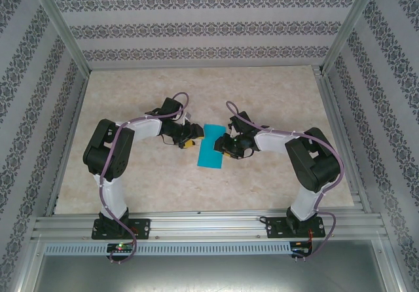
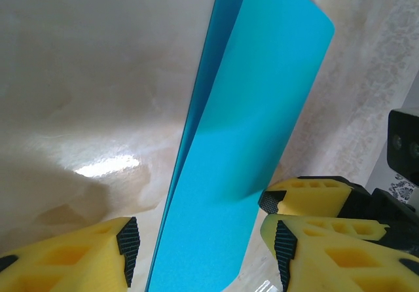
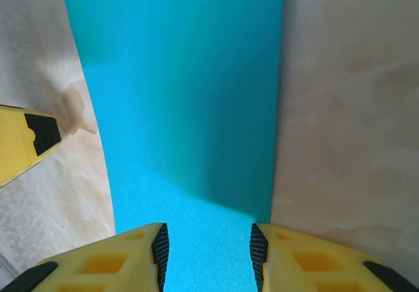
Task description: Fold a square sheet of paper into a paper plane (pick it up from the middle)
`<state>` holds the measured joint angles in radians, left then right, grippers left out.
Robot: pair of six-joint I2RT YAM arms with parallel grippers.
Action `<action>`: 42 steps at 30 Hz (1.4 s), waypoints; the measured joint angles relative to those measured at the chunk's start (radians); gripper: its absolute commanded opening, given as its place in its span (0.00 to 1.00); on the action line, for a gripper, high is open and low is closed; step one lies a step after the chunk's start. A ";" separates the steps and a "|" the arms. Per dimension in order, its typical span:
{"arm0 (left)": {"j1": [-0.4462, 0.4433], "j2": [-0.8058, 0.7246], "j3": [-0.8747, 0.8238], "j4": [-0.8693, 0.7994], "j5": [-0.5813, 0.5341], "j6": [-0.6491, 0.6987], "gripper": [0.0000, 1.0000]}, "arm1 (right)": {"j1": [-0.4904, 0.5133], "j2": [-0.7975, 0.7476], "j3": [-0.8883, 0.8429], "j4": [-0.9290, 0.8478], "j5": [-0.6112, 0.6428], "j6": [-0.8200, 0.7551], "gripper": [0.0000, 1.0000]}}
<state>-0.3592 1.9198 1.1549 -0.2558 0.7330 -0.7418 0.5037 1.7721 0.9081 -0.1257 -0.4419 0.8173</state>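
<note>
Square sheet of paper (image 1: 211, 146): plain turquoise-blue. Desk (image 1: 275, 95): beige, marbled. Left tool (image 2: 203, 249) and right tool (image 3: 209, 246): yellow fingers (image 3: 308, 266), black ribbed pads (image 3: 160, 249). Arms (image 1: 114, 148): black and white, purple cables (image 1: 185, 99). Walls (image 1: 196, 23): white with grey floral bands.

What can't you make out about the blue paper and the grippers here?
- Top view: whether the left gripper or right gripper touches the folded turquoise paper sheet, too small to tell.
- Left wrist view: the sheet's lower end, cut off by the bottom edge.
- Right wrist view: its far end, past the top edge.
</note>
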 measured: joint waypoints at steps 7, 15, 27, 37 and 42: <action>-0.010 0.000 0.028 -0.038 0.000 0.004 0.60 | -0.026 0.000 -0.029 0.042 -0.034 0.000 0.37; -0.041 0.020 0.063 -0.079 -0.012 0.012 0.59 | -0.039 -0.002 -0.050 0.077 -0.061 0.000 0.36; -0.061 0.072 0.100 -0.109 -0.031 0.026 0.59 | -0.044 -0.002 -0.060 0.097 -0.075 0.004 0.36; -0.068 0.098 0.132 -0.134 -0.029 0.031 0.53 | -0.044 0.003 -0.061 0.101 -0.086 0.011 0.36; -0.071 0.099 0.132 -0.134 -0.029 0.031 0.49 | -0.050 0.006 -0.062 0.105 -0.098 0.016 0.35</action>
<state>-0.4305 2.0190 1.2873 -0.3893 0.7040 -0.7105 0.4538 1.7779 0.8459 -0.0208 -0.5400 0.8330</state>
